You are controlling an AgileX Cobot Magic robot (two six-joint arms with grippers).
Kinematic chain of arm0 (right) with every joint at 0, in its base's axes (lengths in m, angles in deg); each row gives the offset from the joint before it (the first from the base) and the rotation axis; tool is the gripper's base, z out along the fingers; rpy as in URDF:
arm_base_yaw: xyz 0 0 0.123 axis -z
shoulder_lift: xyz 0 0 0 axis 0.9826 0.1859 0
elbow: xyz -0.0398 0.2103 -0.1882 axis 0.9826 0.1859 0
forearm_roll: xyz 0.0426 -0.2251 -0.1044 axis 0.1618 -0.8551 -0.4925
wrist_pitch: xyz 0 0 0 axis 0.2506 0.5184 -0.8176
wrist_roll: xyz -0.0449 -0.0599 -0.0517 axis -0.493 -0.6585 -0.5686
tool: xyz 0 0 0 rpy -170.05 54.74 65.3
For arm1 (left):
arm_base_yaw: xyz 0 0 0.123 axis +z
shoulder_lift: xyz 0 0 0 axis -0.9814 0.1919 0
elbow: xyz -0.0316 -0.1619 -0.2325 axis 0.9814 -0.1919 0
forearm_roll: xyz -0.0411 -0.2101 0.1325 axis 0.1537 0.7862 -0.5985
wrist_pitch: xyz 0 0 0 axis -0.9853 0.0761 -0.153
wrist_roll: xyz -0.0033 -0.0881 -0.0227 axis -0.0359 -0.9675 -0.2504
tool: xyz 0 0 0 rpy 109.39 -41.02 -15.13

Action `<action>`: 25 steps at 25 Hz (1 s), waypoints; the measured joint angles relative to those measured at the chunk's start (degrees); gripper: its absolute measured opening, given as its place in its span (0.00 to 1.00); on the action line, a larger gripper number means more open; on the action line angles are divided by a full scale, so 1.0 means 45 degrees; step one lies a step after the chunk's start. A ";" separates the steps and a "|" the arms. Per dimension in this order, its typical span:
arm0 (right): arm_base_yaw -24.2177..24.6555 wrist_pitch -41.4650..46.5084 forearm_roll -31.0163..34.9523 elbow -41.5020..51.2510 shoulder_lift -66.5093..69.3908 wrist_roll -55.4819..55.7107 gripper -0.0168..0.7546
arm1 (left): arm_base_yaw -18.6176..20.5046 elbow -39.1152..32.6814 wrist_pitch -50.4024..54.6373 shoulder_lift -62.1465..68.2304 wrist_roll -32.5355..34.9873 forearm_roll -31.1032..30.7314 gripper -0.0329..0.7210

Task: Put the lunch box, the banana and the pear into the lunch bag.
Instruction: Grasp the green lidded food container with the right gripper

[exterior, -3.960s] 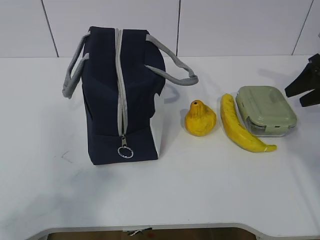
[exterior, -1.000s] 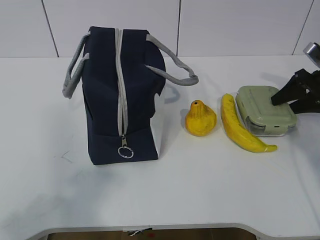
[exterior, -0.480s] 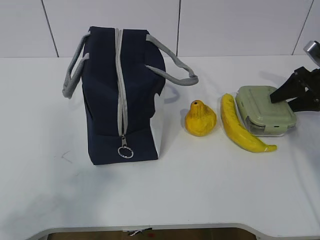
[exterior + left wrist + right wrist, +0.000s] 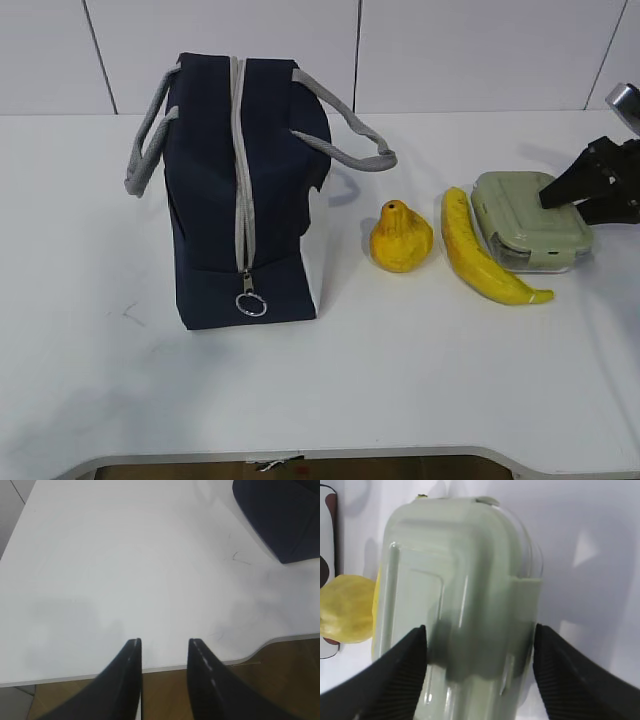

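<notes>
White tabletop [image 4: 330, 390] is carrying everything; it is showing faint grey scuffs near the lunch bag [image 4: 245, 190], and its front edge is curving over a brown floor. A white panelled wall [image 4: 480, 50] with dark seams is standing behind the tabletop.

Lunch bag is standing with its grey zipper [image 4: 240, 170] running down the face toward the camera, ring pull [image 4: 250, 303] hanging at the bottom, zipper looking closed. Grey handles are drooping off both sides of the bag.

Pear [image 4: 400, 238] is sitting just right of the bag, apart from it. Banana [image 4: 483, 255] is lying right of the pear, with the lunch box [image 4: 530, 220] just beyond it, lid on.

Right end effector [image 4: 592, 195] is hanging at the lunch box's far-right end, jaws spread wide and spanning only part of the lid's width; wrist view is showing one finger [image 4: 385, 680] over the lid and the other by its edge, but contact with the box cannot be told.

Left end effector [image 4: 165, 665] is hovering over the tabletop's front edge, well left of the bag, fingers partly apart and holding nothing.
</notes>
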 joint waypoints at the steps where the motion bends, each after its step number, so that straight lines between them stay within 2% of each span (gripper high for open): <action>1: 0.0000 0.0000 0.0025 0.0000 0.0070 0.0000 0.72 | 0.0000 0.0000 0.0000 0.0000 0.0000 0.0000 0.36; 15: 0.0000 0.0024 0.0484 -0.0074 0.0287 -0.0047 0.66 | 0.0000 0.0000 0.0000 0.0000 0.0000 0.0000 0.36; 21: 0.0000 0.0024 0.0643 -0.0074 0.0287 -0.0086 0.53 | 0.0000 0.0000 0.0000 0.0000 0.0000 0.0000 0.36; 25: 0.0000 0.0024 0.0643 -0.0100 0.0287 -0.0107 0.51 | 0.0000 0.0000 0.0000 0.0000 0.0000 0.0000 0.36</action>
